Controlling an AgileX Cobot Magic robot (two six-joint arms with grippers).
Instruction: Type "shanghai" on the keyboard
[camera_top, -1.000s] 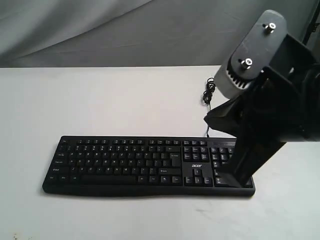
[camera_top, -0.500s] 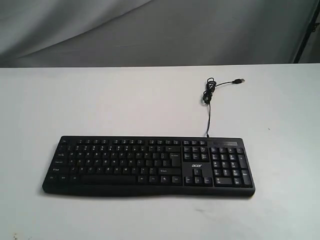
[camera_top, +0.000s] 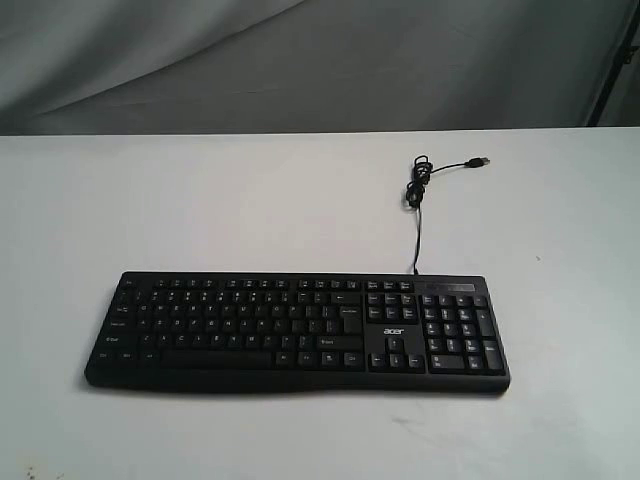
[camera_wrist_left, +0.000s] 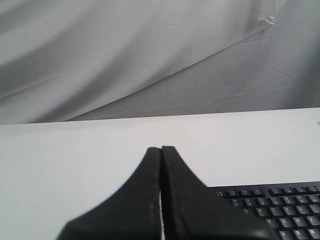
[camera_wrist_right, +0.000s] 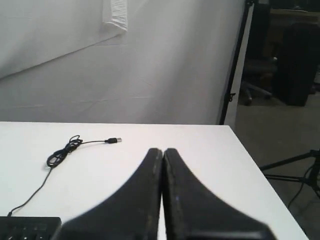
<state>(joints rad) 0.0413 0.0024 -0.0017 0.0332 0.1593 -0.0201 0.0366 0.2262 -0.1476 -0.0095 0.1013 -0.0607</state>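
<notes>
The black keyboard (camera_top: 296, 330) lies along the near part of the white table (camera_top: 250, 200), number pad at its right end, its thin cable (camera_top: 417, 195) running back to a loose USB plug. Neither arm shows in the exterior view. In the left wrist view my left gripper (camera_wrist_left: 161, 148) is shut with nothing in it, over bare table beside the keyboard (camera_wrist_left: 280, 207) and its upper letter rows. My right gripper (camera_wrist_right: 163, 149) is shut and empty too, with a keyboard corner (camera_wrist_right: 27, 227) and the coiled cable (camera_wrist_right: 65, 150) off to one side.
Grey cloth backdrop (camera_top: 300, 60) hangs behind the table. In the right wrist view the table edge (camera_wrist_right: 250, 155) drops off to a floor with a black pole (camera_wrist_right: 239, 60) and a stand's legs (camera_wrist_right: 295, 165).
One second ago the right arm stood large over the keyboard's number-pad end in the exterior view. It has since pulled out of that view. The keyboard has not moved.
</notes>
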